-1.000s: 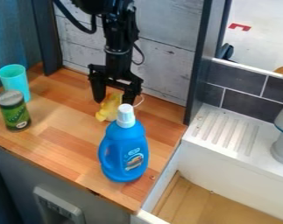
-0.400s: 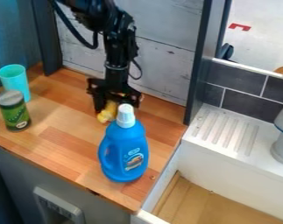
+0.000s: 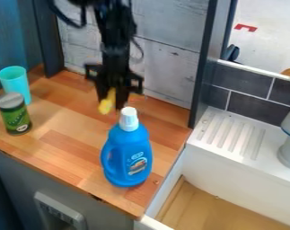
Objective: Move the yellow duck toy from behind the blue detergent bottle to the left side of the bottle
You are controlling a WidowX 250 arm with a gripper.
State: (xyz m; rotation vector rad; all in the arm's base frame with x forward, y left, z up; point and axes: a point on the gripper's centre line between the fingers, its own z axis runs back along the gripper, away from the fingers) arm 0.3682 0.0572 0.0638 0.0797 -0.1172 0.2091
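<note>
The black gripper hangs above the wooden counter, just behind the blue detergent bottle. It is shut on a yellow object, which sits between its fingers and sticks out at the lower left. The blue bottle stands upright with a white cap near the counter's right front; its cap comes close to the gripper's lower end in the view. Part of the yellow object is hidden by the gripper.
At the left, a turquoise cup stands behind a green can. A dark post rises at the counter's right back. The white sink lies to the right, with a grey-white object on its ledge.
The gripper has closed around the yellow object and risen with it from the counter. The bottle, cup and can have stayed put.
</note>
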